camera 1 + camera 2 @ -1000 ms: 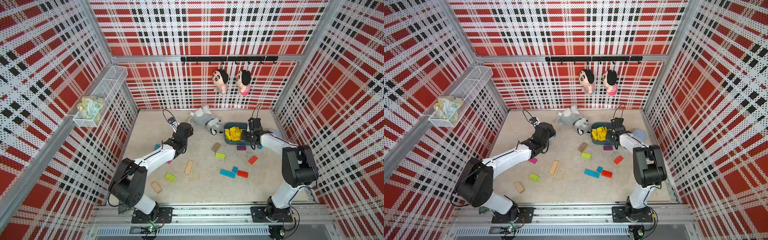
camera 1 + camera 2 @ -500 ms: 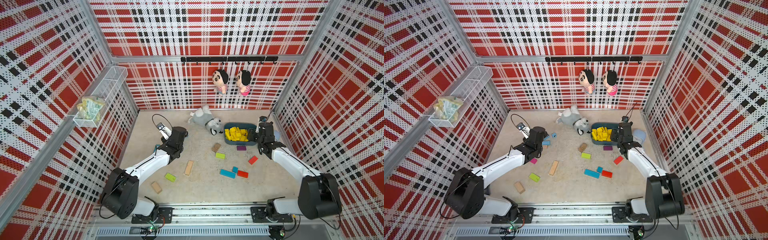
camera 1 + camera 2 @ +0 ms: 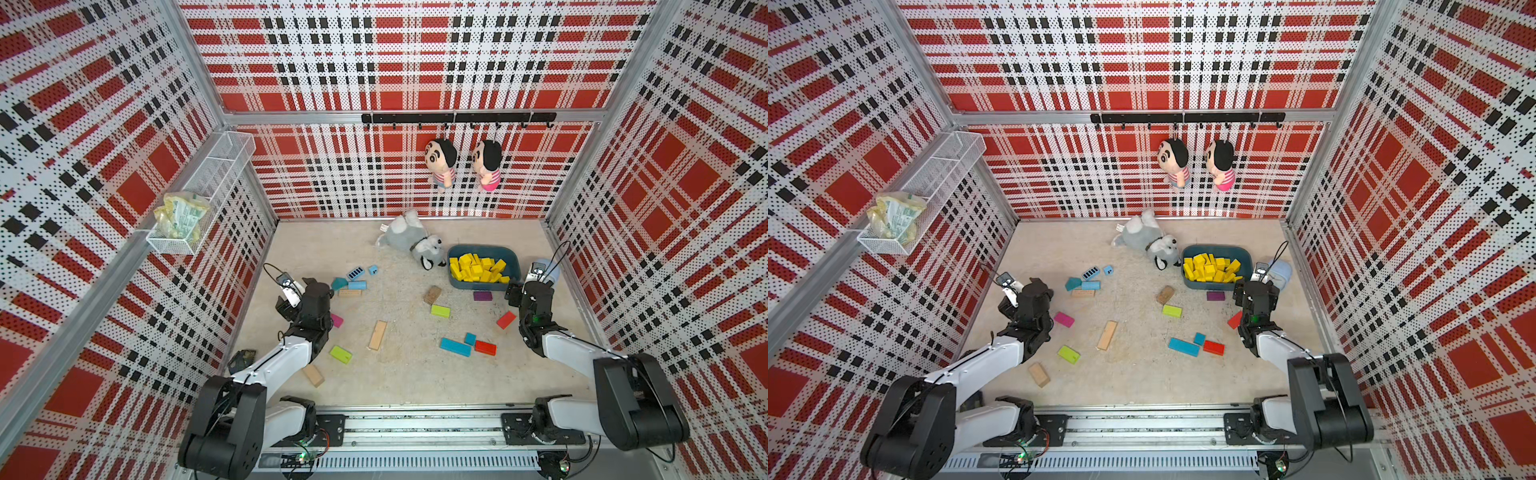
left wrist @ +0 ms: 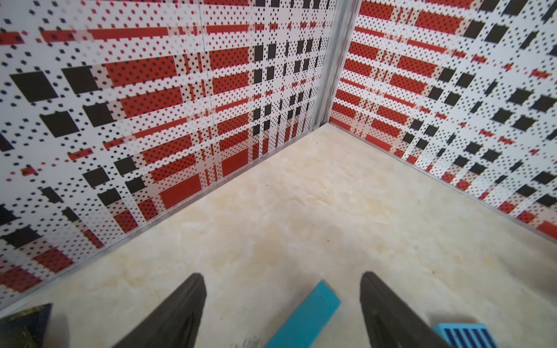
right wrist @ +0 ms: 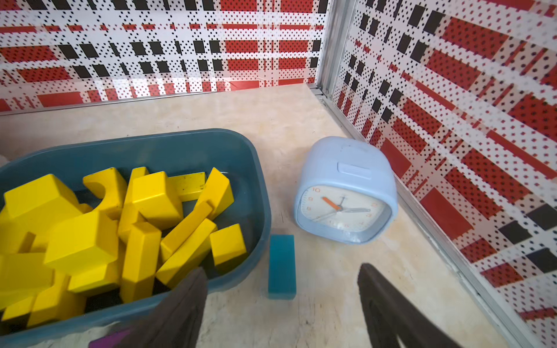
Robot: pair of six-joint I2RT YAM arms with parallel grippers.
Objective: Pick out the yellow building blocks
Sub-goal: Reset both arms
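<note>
Since all visible yellow building blocks fill the bin beside the released right gripper, the released, empty left gripper apparently has none left to collect.

Grey plush toy lies near back wall, just beside dark-blue tub. Pale-blue clock tilted near side wall; teal block between clock and tub. Two dolls hang from black hook rail. Wire basket holds crumpled packet. Purple block, lime block, pink block, wood plank scattered on floor.
</note>
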